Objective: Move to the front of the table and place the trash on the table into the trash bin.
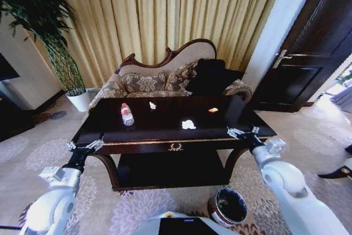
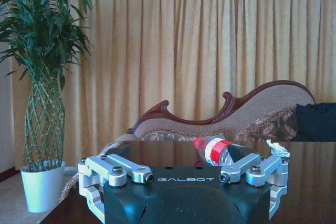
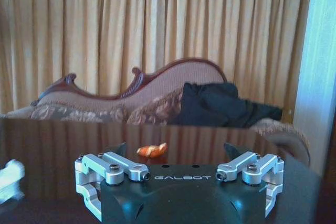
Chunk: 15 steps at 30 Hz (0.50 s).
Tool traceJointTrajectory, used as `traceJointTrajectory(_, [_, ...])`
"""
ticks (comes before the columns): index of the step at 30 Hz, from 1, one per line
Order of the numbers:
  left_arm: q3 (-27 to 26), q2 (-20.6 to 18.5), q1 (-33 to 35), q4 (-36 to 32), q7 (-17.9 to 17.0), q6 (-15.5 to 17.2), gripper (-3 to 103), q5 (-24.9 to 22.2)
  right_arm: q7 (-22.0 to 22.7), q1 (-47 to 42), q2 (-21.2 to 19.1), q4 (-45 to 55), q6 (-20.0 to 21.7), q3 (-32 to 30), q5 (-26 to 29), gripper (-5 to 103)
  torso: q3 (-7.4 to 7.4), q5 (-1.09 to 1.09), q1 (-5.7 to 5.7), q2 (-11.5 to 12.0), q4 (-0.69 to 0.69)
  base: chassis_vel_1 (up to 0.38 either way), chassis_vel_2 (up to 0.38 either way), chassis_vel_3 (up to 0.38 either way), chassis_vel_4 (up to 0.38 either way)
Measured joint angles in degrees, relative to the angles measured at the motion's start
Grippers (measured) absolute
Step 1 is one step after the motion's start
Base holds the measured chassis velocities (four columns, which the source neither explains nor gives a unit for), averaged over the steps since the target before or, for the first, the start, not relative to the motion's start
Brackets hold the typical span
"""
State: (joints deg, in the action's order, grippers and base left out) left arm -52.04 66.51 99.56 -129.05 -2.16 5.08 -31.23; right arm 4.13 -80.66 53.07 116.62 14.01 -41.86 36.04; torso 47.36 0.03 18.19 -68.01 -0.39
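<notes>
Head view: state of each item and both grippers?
bottle: lying on its side on the table, cap on
paper scraps: crumpled, on tabletop
orange scrap: on tabletop
trash bin: upright, on floor
left gripper: open, holding nothing
right gripper: open, holding nothing

We see a warmly lit room: daylight glows through the far curtains (image 1: 165,15) and glares at the right. The glossy table (image 1: 165,127) mirrors it. Edges bend; the near grippers blur.
</notes>
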Motion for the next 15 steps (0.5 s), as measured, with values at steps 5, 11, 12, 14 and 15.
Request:
traceJointTrajectory(5, [-0.1, 1.1, 1.1, -0.5, -0.2, 0.0, 100, 0.6, -0.1, 6.4, -2.9, -4.5, -0.2, 4.1, 0.9, 100, 0.01, 0.00, 0.00, 0.0, -0.03, 0.000, 0.000, 0.000, 0.000])
traceJointTrajectory(11, [-0.4, 2.9, 2.8, -1.4, -0.6, 0.0, 100, 1.6, -0.1, 18.1, -6.4, -10.1, 1.1, 12.1, 2.9, 100, 0.00, -0.01, 0.00, 0.0, -0.01, 0.000, 0.000, 0.000, 0.000])
traceJointTrajectory(12, [-0.5, 3.2, 3.1, -1.5, -0.7, 0.0, 100, 1.8, 0.5, 21.5, -7.0, -11.5, 2.7, 14.6, 4.9, 100, 0.00, -0.02, 0.00, 0.0, -0.01, 0.000, 0.000, 0.000, 0.000])
traceJointTrajectory(14, [-0.6, 3.4, 3.3, -1.5, -0.8, 0.0, 100, 2.0, 0.9, 23.3, -7.2, -12.4, 3.8, 16.1, 6.2, 100, 0.00, -0.02, 0.00, 0.0, 0.00, 0.000, 0.000, 0.000, 0.000])
traceJointTrajectory(15, [-0.8, 3.7, 3.6, -1.7, -1.0, 0.0, 100, 2.1, 1.7, 26.7, -7.3, -14.3, 5.7, 19.1, 8.3, 100, 0.00, -0.01, 0.00, 0.0, 0.00, 0.000, 0.000, 0.000, 0.000])
